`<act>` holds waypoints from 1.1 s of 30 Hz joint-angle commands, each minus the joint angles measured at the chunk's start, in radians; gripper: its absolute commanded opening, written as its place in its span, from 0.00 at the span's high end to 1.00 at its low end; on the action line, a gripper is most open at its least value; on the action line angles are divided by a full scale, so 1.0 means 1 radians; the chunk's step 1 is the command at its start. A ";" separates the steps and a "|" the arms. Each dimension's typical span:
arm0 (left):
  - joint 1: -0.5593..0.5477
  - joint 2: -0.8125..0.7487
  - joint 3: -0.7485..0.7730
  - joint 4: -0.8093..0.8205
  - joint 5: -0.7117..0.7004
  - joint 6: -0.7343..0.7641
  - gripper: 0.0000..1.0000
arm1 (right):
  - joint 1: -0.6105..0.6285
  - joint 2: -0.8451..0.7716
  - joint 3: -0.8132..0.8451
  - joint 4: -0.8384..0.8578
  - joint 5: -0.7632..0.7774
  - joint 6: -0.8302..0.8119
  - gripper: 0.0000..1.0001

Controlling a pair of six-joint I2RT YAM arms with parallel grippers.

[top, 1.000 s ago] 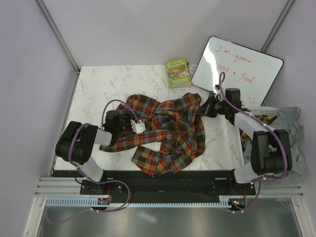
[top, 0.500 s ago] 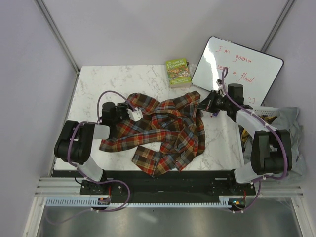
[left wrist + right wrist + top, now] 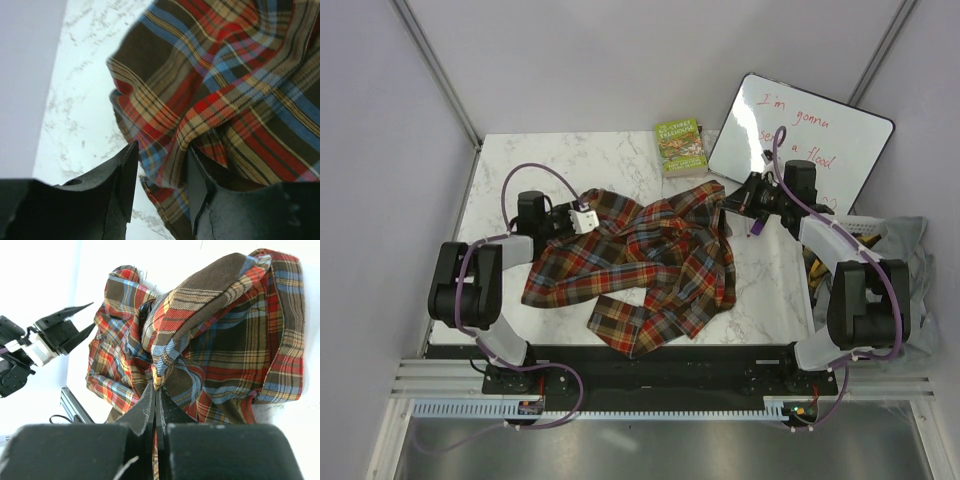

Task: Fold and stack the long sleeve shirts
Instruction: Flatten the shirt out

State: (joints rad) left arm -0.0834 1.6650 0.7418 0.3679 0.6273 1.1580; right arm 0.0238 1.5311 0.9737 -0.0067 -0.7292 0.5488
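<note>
One long sleeve shirt [image 3: 645,262], plaid in red-orange, brown and blue, lies crumpled and partly spread in the middle of the marble table [image 3: 515,165]. My right gripper [image 3: 725,203] is at the shirt's far right corner. In the right wrist view that gripper [image 3: 156,385] is shut on a bunched fold of the shirt [image 3: 225,340]. My left gripper [image 3: 590,214] is at the shirt's far left edge. In the left wrist view it [image 3: 162,152] stands open, and a fold of the shirt [image 3: 220,75] hangs between the jaws against the right finger.
A green book [image 3: 681,147] lies at the table's far edge. A whiteboard with red writing [image 3: 805,135] leans at the far right, just behind my right arm. A bin with grey cloth [image 3: 900,255] stands off the table's right side.
My left gripper has moved farther away and to the left along the shirt's edge. My right gripper has lifted its corner a little higher and farther away, and the shirt is about as spread as before.
</note>
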 commanded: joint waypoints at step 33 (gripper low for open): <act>0.209 -0.634 0.419 -0.527 -0.265 -0.558 0.98 | -0.019 -0.258 0.328 0.165 0.002 0.046 1.00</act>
State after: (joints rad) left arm 0.1238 1.1259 1.1007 -0.0647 0.4938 0.6659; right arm 0.0090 1.3792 1.1755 0.0540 -0.7612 0.5842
